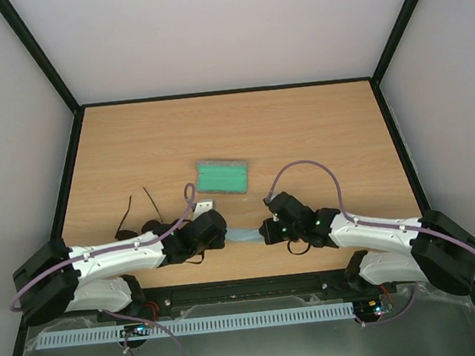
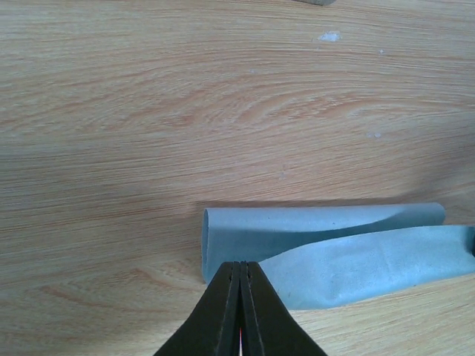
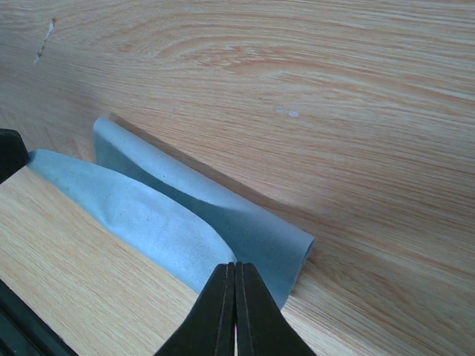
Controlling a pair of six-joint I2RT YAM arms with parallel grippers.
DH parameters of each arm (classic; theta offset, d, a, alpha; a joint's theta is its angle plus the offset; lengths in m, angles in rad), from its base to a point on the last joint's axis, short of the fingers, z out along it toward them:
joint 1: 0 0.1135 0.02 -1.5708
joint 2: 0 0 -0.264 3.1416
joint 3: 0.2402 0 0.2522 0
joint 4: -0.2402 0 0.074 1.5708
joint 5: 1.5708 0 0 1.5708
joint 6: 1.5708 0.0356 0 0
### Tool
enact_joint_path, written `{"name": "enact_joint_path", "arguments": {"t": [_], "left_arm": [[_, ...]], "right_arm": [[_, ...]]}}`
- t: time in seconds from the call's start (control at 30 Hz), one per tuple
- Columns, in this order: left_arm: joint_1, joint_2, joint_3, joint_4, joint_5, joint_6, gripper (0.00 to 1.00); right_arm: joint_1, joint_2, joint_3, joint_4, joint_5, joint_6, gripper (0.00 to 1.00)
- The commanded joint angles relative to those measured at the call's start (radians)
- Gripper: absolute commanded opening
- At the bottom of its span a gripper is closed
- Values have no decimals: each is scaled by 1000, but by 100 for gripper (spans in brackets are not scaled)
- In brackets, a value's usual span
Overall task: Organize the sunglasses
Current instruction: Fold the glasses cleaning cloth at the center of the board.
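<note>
The black sunglasses (image 1: 151, 227) lie on the table just left of my left arm's wrist, their thin arms pointing away from me. A light blue-grey cloth (image 1: 243, 235) stretches between the two grippers, doubled over lengthwise. My left gripper (image 1: 219, 229) is shut on the cloth's left end (image 2: 356, 259), its fingertips (image 2: 241, 264) pressed together at the upper layer's edge. The right gripper (image 1: 266, 228) is shut on the cloth's right end (image 3: 148, 215), meeting the near layer's corner with its tips (image 3: 235, 265).
The grey case (image 1: 223, 176) with green lining lies open behind the cloth, near the table's middle. A small white piece (image 1: 206, 205) sits beside my left gripper. Black frame rails (image 1: 68, 179) edge the wooden table on both sides.
</note>
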Motion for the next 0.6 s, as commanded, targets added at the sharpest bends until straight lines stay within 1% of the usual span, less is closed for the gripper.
{"name": "enact_joint_path", "arguments": {"t": [0.0, 0.33, 0.57], "left_arm": [[9, -29, 23, -22, -2, 8, 2], [9, -101, -18, -39, 13, -22, 2], [9, -97, -33, -36, 14, -28, 2]], "right_arm": [[8, -30, 21, -14, -8, 0, 1], [8, -93, -14, -15, -40, 20, 1], [9, -103, -37, 5, -50, 33, 2]]}}
